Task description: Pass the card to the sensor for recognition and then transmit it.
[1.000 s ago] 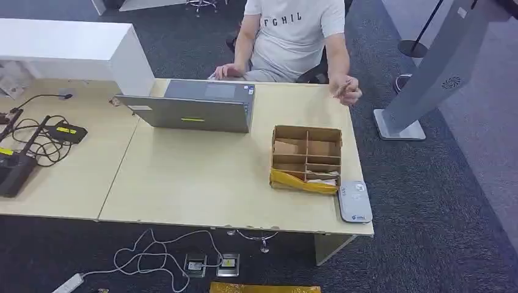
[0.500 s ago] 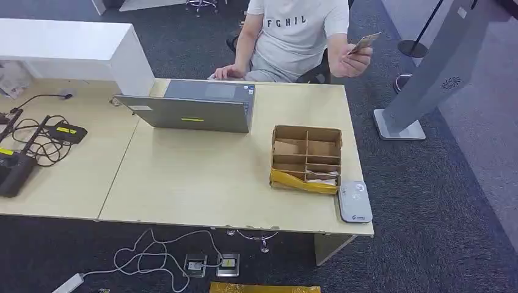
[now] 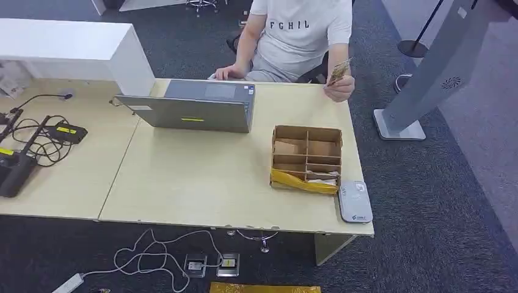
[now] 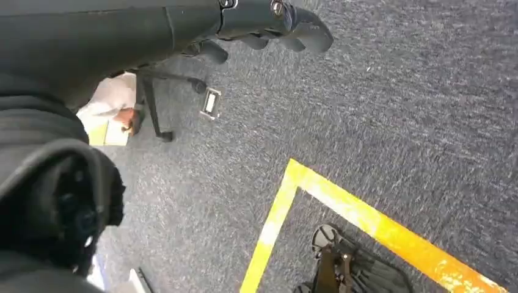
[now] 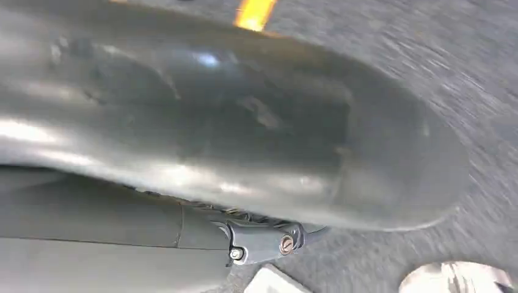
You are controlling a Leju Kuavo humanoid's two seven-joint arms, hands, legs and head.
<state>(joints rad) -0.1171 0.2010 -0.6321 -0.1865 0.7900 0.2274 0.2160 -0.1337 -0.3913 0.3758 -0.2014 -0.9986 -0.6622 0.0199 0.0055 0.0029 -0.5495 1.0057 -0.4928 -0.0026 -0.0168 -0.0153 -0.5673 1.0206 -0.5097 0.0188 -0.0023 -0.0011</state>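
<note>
The card (image 3: 339, 68), a small tan rectangle, is pinched in the raised hand (image 3: 339, 87) of a seated person in a white T-shirt (image 3: 299, 33), above the far right corner of the table.

The pale wooden table (image 3: 195, 177) spans most of the head view, standing on dark grey carpet (image 3: 427, 213). A tall grey slanted stand (image 3: 427, 73) rises from a flat base on the carpet to the table's right. On the table's far side, an open grey laptop (image 3: 195, 107) stands just in front of the person. Nearer the right edge sits a brown cardboard box with divided compartments (image 3: 306, 157), a yellow flap along its near side. Just beside that box, at the near right corner, lies the flat grey card sensor (image 3: 355, 200). Black cables and a small black device (image 3: 36, 140) lie at the table's left end.

The left hand (image 4: 269, 27) hangs over the carpet with dark fingers apart, slightly curled and holding nothing, above a yellow floor line (image 4: 342, 213). In the right wrist view a grey cover hides the right hand's fingers, so I cannot tell how they lie.
</note>
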